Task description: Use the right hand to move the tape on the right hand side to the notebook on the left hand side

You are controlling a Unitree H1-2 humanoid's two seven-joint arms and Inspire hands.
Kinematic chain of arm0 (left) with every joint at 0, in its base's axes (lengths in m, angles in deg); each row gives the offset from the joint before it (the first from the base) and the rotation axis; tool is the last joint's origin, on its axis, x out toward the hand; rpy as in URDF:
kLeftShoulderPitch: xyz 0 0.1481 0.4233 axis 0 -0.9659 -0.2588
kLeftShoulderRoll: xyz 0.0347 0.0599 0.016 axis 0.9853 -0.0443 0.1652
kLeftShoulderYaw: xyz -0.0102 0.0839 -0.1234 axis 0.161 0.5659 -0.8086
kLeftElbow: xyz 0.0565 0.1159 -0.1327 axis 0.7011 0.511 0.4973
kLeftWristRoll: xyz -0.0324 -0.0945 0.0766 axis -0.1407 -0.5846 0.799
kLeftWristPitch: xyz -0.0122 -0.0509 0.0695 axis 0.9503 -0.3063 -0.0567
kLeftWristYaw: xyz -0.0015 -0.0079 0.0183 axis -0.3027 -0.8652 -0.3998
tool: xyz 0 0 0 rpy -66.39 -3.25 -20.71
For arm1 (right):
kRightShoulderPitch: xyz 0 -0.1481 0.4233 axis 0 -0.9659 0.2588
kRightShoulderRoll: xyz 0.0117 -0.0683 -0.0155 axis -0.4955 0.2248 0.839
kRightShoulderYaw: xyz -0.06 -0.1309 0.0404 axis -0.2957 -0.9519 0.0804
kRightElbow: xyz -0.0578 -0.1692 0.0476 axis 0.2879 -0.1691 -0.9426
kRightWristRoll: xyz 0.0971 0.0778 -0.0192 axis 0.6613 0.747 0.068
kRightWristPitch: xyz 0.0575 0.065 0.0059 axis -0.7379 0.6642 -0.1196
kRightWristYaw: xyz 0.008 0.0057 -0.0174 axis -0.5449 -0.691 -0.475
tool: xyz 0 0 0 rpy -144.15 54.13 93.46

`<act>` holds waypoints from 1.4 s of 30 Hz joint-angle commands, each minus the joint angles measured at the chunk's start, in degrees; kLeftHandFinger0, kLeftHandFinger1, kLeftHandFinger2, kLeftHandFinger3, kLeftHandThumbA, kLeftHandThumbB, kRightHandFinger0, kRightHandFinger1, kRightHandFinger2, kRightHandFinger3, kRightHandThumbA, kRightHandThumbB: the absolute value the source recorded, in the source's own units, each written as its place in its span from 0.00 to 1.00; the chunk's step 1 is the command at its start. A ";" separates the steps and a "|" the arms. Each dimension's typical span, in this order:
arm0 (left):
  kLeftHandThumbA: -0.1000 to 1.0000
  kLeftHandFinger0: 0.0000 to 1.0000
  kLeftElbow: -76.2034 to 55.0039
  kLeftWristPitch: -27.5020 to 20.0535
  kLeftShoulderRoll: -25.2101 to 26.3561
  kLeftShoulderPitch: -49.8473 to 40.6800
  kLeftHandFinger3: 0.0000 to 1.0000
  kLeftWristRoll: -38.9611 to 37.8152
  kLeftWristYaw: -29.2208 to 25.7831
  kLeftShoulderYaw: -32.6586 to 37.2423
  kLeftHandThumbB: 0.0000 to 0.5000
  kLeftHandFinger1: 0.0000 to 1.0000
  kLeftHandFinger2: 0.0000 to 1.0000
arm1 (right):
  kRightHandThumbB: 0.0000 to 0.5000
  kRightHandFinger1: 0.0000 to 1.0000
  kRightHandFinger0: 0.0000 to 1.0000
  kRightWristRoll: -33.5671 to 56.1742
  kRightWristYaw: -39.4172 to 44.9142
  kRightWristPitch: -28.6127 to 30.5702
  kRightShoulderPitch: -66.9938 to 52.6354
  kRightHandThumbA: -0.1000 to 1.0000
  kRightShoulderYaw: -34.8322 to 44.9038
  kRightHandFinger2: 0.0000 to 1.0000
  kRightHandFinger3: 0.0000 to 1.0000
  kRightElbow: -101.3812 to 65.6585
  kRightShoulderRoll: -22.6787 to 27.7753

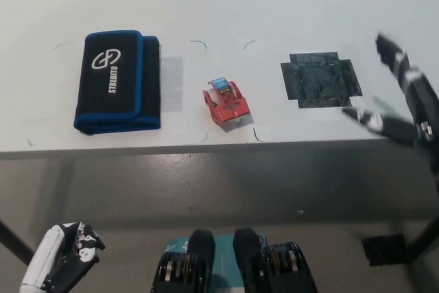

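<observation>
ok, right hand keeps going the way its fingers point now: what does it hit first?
Probably nothing. The right hand, open at the table's right edge, points up-left over bare tabletop; the black patch lies left of that line, though depth is unclear.

white table | grey floor below its front edge | even light

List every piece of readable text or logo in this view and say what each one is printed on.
"STREBITO", white letters running vertically beside a round white logo, on the black pouch with blue trim.
Red tape dispenser: its blue-and-white label is too small to read.
Black taped patch on the white table: no text visible.
</observation>
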 commanded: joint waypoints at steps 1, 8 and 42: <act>0.36 0.22 -1.85 -0.34 3.31 1.45 0.43 -0.39 1.57 -0.44 0.00 0.19 0.26 | 0.37 1.00 1.00 -0.89 1.84 -5.26 -9.42 1.00 -0.38 1.00 1.00 -16.03 2.43; 0.44 0.20 -2.39 0.59 3.74 2.41 0.42 -0.05 1.65 0.01 0.00 0.18 0.26 | 0.26 1.00 1.00 -2.14 1.34 -5.17 -15.09 1.00 -1.95 1.00 1.00 -14.95 1.12; 0.67 0.26 0.16 -2.34 3.01 1.81 0.58 1.96 0.22 0.33 0.00 0.26 0.37 | 0.15 1.00 1.00 -10.57 0.25 -5.46 -17.67 1.00 -6.65 1.00 1.00 -11.70 0.82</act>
